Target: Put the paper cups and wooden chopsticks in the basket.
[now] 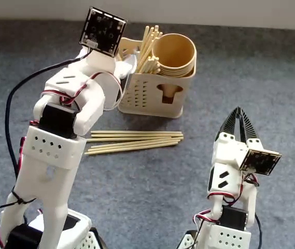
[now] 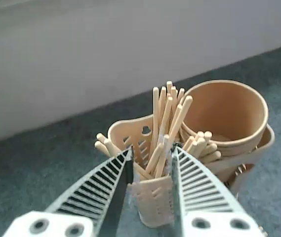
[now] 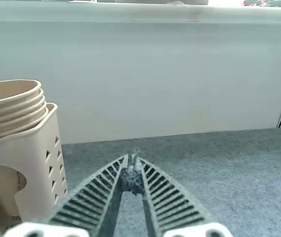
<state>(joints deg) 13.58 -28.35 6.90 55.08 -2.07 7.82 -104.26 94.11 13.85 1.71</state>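
Note:
A beige slotted basket (image 1: 155, 96) stands at the back of the grey carpet. Stacked paper cups (image 1: 174, 52) fill its right half, and a bundle of wooden chopsticks (image 1: 148, 45) leans in its left half. Several more chopsticks (image 1: 134, 141) lie flat in front of the basket. My left gripper (image 1: 129, 63) hovers at the basket's left rim, open, its fingertips on either side of the standing chopsticks (image 2: 167, 113) beside the cups (image 2: 229, 108). My right gripper (image 1: 239, 113) is shut and empty, to the right of the loose chopsticks.
A pale wall (image 3: 180, 74) runs behind the basket (image 3: 36, 158). Grey carpet (image 1: 225, 83) stretches around the basket and between the two arms. The left arm's body (image 1: 59, 129) stands over the left ends of the loose chopsticks.

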